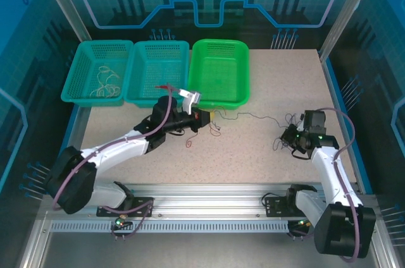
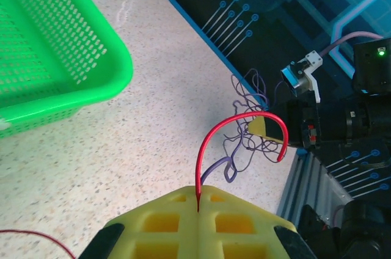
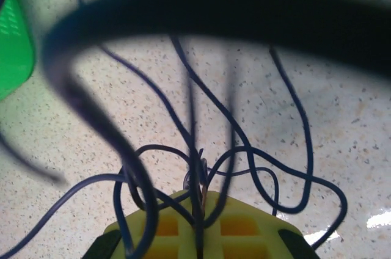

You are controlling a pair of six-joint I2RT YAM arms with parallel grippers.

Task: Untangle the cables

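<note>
My left gripper sits just in front of the green basket, and its yellow jaws are shut on a red cable. The cable arches up and to the right out of the jaws. A dark purple strand loops just beyond them. Loose red strands lie on the table beside the gripper. At the right of the table, my right gripper is shut on a tangled clump of dark purple cables. A thin dark strand trails across the table between the two grippers.
Three baskets stand along the back: a teal basket holding cream-white cables, a second teal basket, and a green basket. The table's right edge is close to the right gripper. A metal rail runs along the front.
</note>
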